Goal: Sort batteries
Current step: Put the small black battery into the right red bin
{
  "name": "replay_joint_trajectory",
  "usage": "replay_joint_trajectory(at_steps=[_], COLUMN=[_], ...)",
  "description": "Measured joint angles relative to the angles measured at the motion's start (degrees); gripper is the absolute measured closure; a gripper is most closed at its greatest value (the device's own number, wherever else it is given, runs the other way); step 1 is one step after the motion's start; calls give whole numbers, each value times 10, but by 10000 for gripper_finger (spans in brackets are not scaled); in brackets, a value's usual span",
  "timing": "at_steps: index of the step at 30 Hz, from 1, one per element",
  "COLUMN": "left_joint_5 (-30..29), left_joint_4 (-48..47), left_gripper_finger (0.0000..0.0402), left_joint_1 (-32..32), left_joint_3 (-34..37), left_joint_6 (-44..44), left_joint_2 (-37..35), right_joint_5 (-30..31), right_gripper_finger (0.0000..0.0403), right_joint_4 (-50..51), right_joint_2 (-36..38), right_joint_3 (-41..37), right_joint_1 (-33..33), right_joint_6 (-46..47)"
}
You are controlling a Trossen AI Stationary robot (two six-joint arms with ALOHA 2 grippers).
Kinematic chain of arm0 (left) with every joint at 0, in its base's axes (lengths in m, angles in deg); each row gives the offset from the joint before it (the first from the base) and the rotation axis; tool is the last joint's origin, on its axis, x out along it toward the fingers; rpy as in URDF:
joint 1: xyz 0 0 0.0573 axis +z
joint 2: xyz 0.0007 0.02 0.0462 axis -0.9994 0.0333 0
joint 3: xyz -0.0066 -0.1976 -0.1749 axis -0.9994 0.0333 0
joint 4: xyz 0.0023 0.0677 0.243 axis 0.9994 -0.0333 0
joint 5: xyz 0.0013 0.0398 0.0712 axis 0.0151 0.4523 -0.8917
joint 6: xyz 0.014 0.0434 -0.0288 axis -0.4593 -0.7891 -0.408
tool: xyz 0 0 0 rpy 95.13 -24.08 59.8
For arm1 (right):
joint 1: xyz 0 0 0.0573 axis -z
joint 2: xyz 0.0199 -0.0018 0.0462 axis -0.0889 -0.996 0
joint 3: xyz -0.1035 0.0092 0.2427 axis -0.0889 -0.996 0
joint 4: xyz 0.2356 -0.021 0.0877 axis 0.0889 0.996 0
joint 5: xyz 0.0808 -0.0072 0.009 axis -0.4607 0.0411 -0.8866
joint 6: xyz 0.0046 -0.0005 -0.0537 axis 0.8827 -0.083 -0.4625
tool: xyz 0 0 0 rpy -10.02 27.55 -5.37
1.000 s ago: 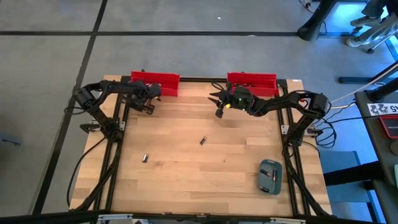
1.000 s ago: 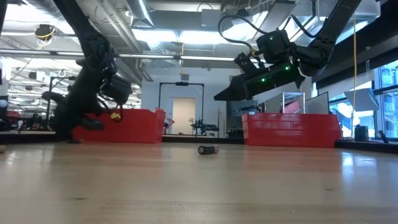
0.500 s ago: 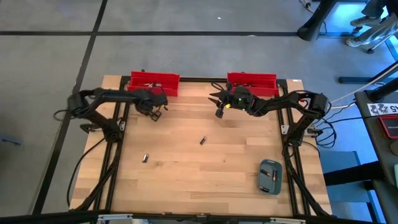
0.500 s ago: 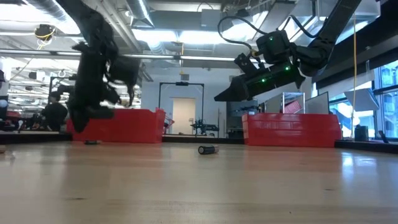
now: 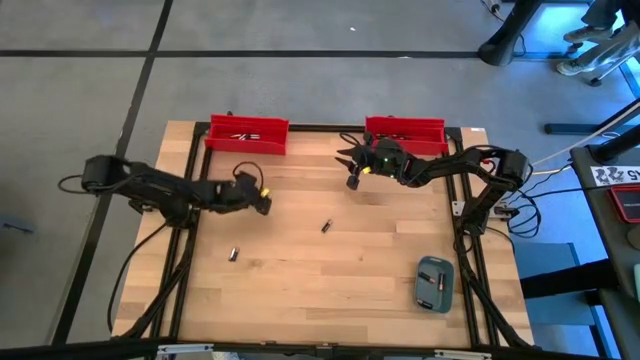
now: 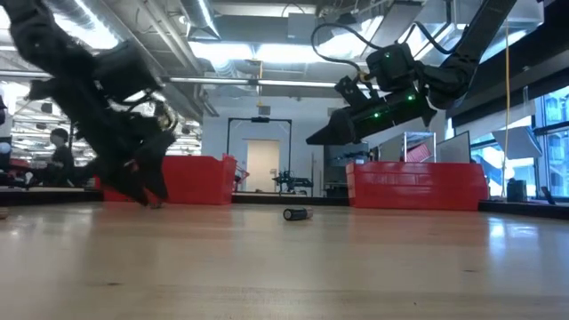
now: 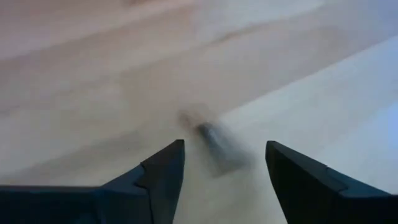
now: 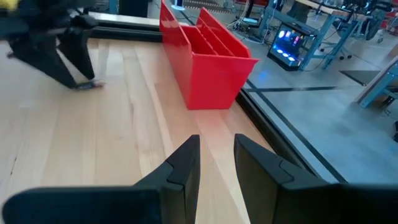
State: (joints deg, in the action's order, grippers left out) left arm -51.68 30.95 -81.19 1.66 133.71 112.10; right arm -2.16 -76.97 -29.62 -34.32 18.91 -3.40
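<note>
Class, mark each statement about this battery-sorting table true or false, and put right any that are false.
1. Two red bins stand along the table's far edge. True.
2. The grey-blue case lies inside a red bin. False: it lies on the wooden table, near the right arm's side.
3. The left gripper is open above a battery. True.
4. The right gripper rests on the table top. False: it hangs in the air near the right-hand bin.
5. No batteries lie loose on the table. False: two show from above.
</note>
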Motion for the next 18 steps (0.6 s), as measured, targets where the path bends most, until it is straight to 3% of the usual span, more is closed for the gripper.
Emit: replay_joint_trajectory(at_steps=[4,7,18], left_joint_5=[-92,-129,-144], left_joint_4=[-7,10,-39], left_gripper_finger=[185,187,193], left_joint_1=[-56,-82,-98], left_joint_3=[12,11,10], left_joint_6=[42,38,92], left_joint_2=[19,32,42], right_joint_5=[0,0,0], right_gripper_finger=[302,302,302], right_joint_4=[-12,-15,-28], right_joint_2=[0,0,0], right_joint_3=[0,0,0], right_joint_1=[0,0,0], right_joint_6=[0,0,13])
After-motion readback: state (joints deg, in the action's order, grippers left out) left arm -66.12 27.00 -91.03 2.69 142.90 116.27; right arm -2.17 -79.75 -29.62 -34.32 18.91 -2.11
